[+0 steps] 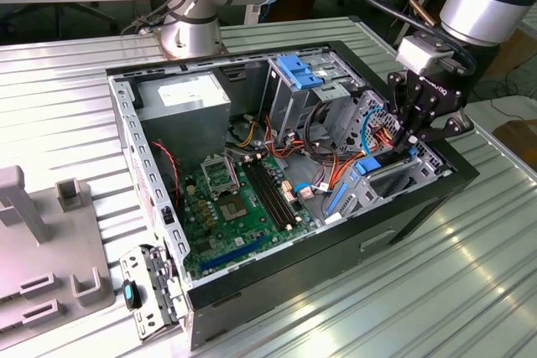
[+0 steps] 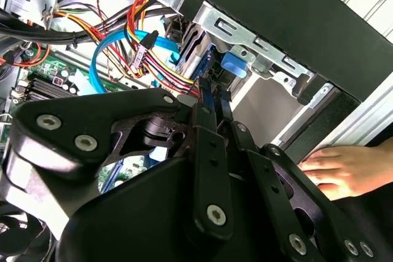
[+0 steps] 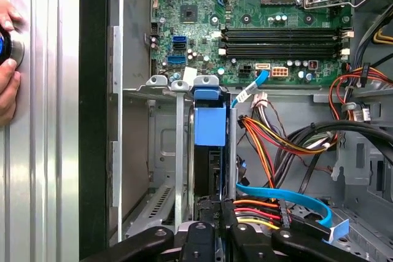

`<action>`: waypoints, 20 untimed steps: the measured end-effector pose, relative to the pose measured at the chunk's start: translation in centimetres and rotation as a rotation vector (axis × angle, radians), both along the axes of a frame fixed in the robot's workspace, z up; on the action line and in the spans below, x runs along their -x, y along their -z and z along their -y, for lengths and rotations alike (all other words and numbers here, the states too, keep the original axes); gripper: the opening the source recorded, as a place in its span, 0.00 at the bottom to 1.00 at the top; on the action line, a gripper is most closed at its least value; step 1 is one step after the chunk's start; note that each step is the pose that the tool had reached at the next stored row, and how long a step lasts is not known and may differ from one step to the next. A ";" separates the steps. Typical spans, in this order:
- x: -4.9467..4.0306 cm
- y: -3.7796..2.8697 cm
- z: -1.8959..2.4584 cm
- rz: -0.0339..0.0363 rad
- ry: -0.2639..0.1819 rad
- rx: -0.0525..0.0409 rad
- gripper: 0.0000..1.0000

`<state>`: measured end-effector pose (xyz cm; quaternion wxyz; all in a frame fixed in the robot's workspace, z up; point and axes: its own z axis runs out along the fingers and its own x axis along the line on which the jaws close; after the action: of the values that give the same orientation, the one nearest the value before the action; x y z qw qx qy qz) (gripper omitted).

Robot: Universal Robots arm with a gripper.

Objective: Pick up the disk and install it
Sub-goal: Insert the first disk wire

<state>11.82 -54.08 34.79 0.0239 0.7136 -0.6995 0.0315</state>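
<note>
The disk [image 3: 209, 124] stands on edge in a narrow metal bay at the side of the open computer case [image 1: 327, 249]. Its blue carrier rail faces the camera in the first wrist view. In the second wrist view the disk [image 2: 195, 44] shows as a grey edge with blue trim, next to a blue tab [image 2: 234, 65]. My gripper [image 3: 212, 210] reaches down into this bay, with its two black fingers closed on either side of the disk's end. In the exterior view the gripper [image 1: 409, 144] hangs over the case's corner on that view's right, above a blue piece [image 1: 362, 165].
Orange, yellow and blue cables [image 3: 276, 145] crowd the bay. The motherboard [image 1: 235, 199] lies on the case floor, and a metal cage with a blue bracket [image 1: 298, 69] stands behind. A person's hand [image 2: 344, 170] rests on the ribbed table by the case. A grey fixture [image 1: 33, 241] sits at the exterior view's left.
</note>
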 end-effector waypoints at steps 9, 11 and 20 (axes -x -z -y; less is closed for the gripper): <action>0.08 0.02 0.02 0.0000 -0.009 -0.0010 0.16; 0.08 0.13 0.02 0.0000 -0.009 -0.0014 0.16; 0.08 0.19 0.02 0.0001 -0.009 -0.0037 0.16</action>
<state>11.75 -54.09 34.60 0.0224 0.7166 -0.6965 0.0304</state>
